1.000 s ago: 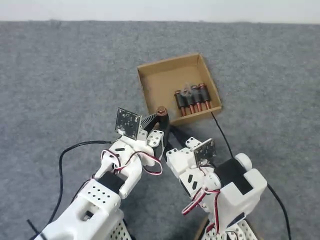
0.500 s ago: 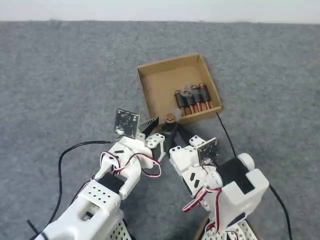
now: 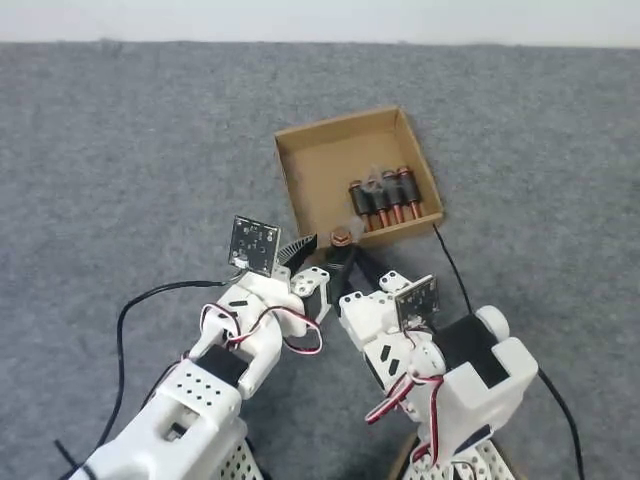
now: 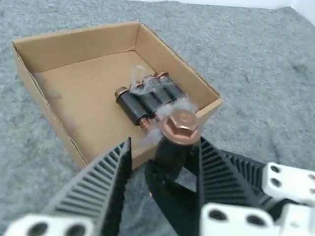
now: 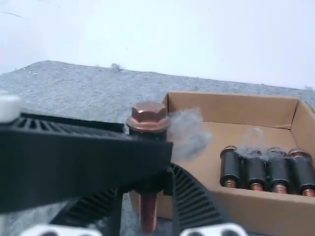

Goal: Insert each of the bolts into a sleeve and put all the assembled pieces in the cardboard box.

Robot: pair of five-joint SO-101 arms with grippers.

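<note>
Cardboard box [image 3: 320,165], four sleeved bolts [image 3: 382,200] inside

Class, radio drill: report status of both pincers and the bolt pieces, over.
Right pincer shut on sleeved bolt, upright, at near wall of cardboard box. Left pincer open alongside. Four assembled pieces inside.

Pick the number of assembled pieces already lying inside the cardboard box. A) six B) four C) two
B: four assembled pieces lie side by side against one wall of the cardboard box, and a fifth piece stands upright in the right gripper.
</note>
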